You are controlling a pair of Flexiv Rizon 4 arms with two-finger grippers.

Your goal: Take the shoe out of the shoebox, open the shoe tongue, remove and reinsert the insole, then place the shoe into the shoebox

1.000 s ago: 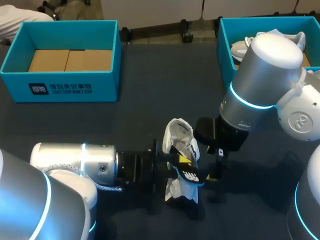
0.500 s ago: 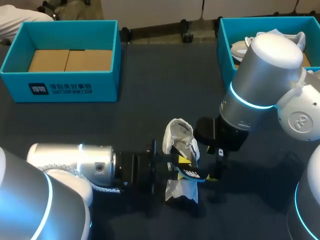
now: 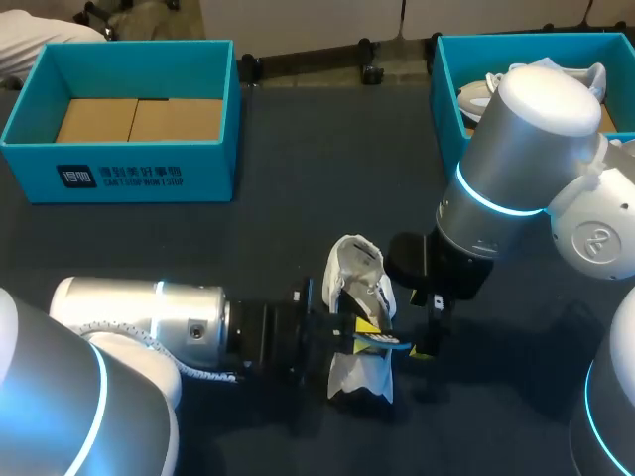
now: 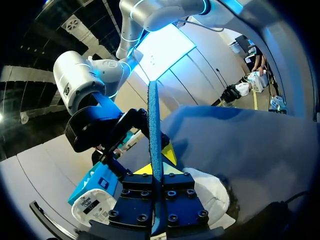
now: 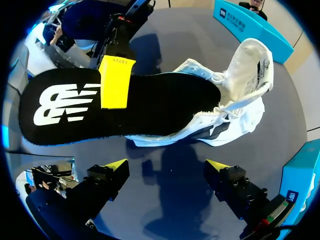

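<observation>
Low at centre frame, my left gripper [image 3: 355,330] pinches the insole [image 3: 385,343] half out of the shoe [image 3: 357,273] (right gripper [image 5: 166,164] gapes, empty); next I let it go.

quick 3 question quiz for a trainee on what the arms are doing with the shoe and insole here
1. True or false: the right gripper is shut on the white shoe.
2. What holds the black insole? A) left gripper B) right gripper C) nothing
3. Fill in: the teal shoebox with no shoe in it stands at the head view's ___ side.
Key: 1 false, it is open; 2 A; 3 left.
</observation>
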